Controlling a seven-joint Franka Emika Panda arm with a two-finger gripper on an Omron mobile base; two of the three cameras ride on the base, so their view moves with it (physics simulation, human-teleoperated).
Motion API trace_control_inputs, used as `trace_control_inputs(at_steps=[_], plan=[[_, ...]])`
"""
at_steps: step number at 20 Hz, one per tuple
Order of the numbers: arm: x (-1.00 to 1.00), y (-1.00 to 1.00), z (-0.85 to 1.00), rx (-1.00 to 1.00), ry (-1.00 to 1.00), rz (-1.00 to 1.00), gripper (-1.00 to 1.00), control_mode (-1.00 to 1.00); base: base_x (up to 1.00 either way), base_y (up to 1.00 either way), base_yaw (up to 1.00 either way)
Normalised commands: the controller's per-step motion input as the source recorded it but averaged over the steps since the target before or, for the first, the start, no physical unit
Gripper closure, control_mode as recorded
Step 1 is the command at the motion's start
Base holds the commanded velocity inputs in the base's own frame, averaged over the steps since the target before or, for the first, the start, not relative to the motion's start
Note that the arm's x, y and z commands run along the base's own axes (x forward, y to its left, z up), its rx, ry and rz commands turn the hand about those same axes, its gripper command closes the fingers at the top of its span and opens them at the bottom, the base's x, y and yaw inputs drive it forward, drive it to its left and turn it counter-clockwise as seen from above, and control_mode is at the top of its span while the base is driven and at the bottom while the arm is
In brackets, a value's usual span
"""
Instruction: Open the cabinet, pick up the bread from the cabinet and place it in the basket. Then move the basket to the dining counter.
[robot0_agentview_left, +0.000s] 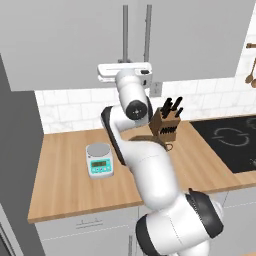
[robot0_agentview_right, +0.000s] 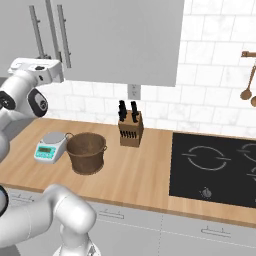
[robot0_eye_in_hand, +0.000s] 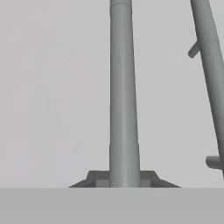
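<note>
While the claw (robot0_eye_in_hand: 124, 181) was clenched on the left door's handle (robot0_eye_in_hand: 124, 96), that bar ran upright toward twelve o'clock in the hand view — its long axis vertical, the neighbouring handle (robot0_eye_in_hand: 211, 83) at two o'clock. The cabinet (robot0_agentview_left: 60, 45) stayed shut, so the bread could not be seen. Down on the counter (robot0_agentview_right: 145, 175), the basket (robot0_agentview_right: 86, 152) sat at about five o'clock from the hand in the right base view, between a scale (robot0_agentview_right: 50, 146) and a knife block (robot0_agentview_right: 130, 129) — neither seemed to bar the door's swing.
</note>
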Motion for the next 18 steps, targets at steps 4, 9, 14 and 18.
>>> trace_control_inputs(at_steps=[4,9,14,18], plan=[[-0.47,0.42,0.01,-0.02,0.14,0.0,1.0,-1.0,0.0,0.0,0.0],[-0.6,0.52,0.0,-0.02,0.13,0.0,1.0,-1.0,0.0,0.0,0.0],[-0.73,0.58,0.0,-0.01,0.08,0.0,1.0,-1.0,0.0,0.0,0.0],[-0.68,0.63,0.0,-0.01,0.03,0.0,1.0,-1.0,0.0,0.0,0.0]])
